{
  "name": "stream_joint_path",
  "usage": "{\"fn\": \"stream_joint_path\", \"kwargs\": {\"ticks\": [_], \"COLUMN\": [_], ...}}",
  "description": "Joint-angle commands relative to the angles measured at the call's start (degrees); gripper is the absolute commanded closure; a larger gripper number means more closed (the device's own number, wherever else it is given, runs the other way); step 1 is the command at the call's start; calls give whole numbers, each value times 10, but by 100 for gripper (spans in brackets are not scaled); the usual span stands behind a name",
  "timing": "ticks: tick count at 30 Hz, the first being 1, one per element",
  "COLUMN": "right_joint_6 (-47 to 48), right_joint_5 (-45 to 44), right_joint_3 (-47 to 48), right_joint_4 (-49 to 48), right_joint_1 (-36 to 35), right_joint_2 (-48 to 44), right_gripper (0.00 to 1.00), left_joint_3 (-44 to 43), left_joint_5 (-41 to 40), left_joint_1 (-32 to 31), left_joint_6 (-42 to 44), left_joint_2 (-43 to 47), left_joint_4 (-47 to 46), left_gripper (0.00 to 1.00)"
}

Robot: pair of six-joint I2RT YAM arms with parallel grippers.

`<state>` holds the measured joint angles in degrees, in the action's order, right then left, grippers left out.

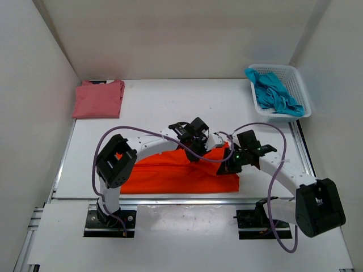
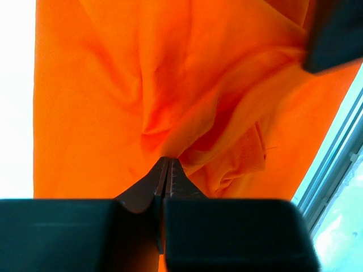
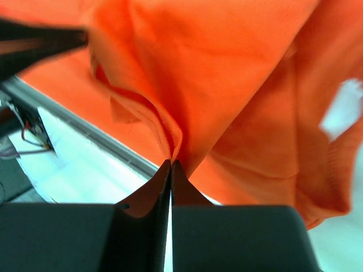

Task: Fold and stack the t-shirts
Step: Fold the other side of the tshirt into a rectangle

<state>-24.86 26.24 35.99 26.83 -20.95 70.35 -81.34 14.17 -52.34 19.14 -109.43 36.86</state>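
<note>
The orange t-shirt (image 1: 170,173) lies in a long band near the table's front edge, under both arms. My left gripper (image 1: 191,152) pinches its cloth at the upper middle; in the left wrist view the jaws (image 2: 168,161) are shut on a raised fold of orange t-shirt (image 2: 113,85). My right gripper (image 1: 226,164) grips the right end; its jaws (image 3: 171,162) are shut on a hem of the orange t-shirt (image 3: 227,68). The pink t-shirt (image 1: 98,98) lies folded at the back left. The teal t-shirt (image 1: 274,94) sits crumpled in the basket.
A white lattice basket (image 1: 299,90) stands at the back right corner. White walls close in the table on three sides. A metal rail (image 1: 170,199) runs along the front edge, just below the orange cloth.
</note>
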Motion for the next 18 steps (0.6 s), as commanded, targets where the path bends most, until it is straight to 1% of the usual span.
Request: {"fn": "stream_joint_path", "kwargs": {"ticks": [1,2,4,6,8,10,11,12,14,16,17,18], "right_joint_6": [-3,-1,-11,-6,0,8,37,37,56,59,54,53], "right_joint_5": [14,14,14,21,22,20,16,16,13,0,0,-8], "right_joint_3": [-34,-43,-57,-65,-68,-64,-43,-43,-25,-3,7,9], "right_joint_4": [17,16,16,10,11,23,47,47,60,66,61,50], "right_joint_1": [-18,-19,-16,-11,-7,-1,7,7,15,17,23,27], "right_joint_2": [-38,-45,-53,-58,-64,-70,-82,-82,-100,-118,-128,-131], "right_gripper": [100,100,99,93,86,84,76,76,71,72,76,86], "left_joint_3": [-1,1,7,16,20,25,39,41,43,43,47,41], "left_joint_5": [18,19,23,30,40,52,52,51,52,50,50,51], "left_joint_1": [-2,-1,0,-2,-1,-6,-4,-4,-5,-4,-3,0], "left_joint_6": [10,13,16,23,30,44,55,57,55,53,47,47], "left_joint_2": [12,15,18,21,29,32,39,39,47,50,54,55], "left_joint_4": [7,6,10,14,29,40,46,46,42,38,38,38], "left_gripper": [93,95,97,100,98,97,97,97,95,96,96,95]}}
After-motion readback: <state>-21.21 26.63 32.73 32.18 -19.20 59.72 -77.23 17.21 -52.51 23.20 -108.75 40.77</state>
